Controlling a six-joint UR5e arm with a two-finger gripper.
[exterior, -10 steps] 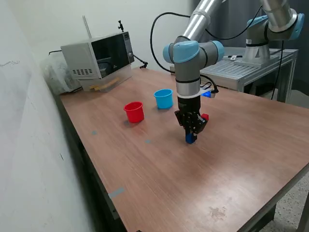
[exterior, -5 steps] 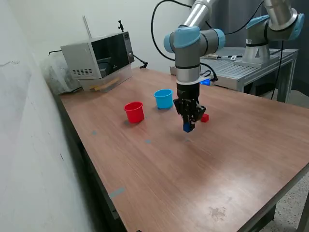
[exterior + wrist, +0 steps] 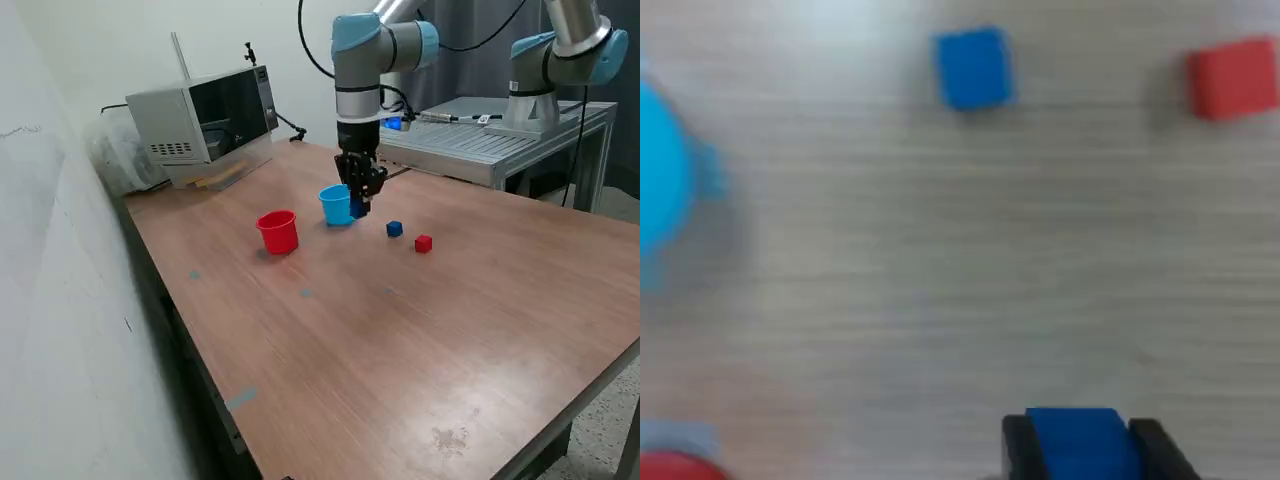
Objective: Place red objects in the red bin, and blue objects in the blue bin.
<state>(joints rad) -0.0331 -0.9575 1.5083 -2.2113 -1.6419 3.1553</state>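
My gripper (image 3: pixel 359 207) is shut on a dark blue cube (image 3: pixel 1081 446) and hangs in the air just beside the light blue cup (image 3: pixel 338 204), on the exterior view's right of it. In the wrist view the black fingers (image 3: pixel 1018 447) clamp the cube on both sides. A second blue cube (image 3: pixel 394 229) and a red cube (image 3: pixel 423 243) lie on the table further to the exterior view's right; the wrist view shows them as the blue cube (image 3: pixel 974 67) and red cube (image 3: pixel 1233 78). The red cup (image 3: pixel 278 231) stands to the exterior view's left of the blue cup (image 3: pixel 660 195).
A microwave (image 3: pixel 204 112) stands at the back of the wooden table (image 3: pixel 400 340) on the exterior view's left. A second robot arm (image 3: pixel 560 60) on a metal bench (image 3: pixel 480 145) is behind the table at the right. A wall runs along the left.
My gripper has lifted the blue cube and carried it back and to the exterior view's left, from near the table's middle to beside the blue cup. The other blue cube now shows.
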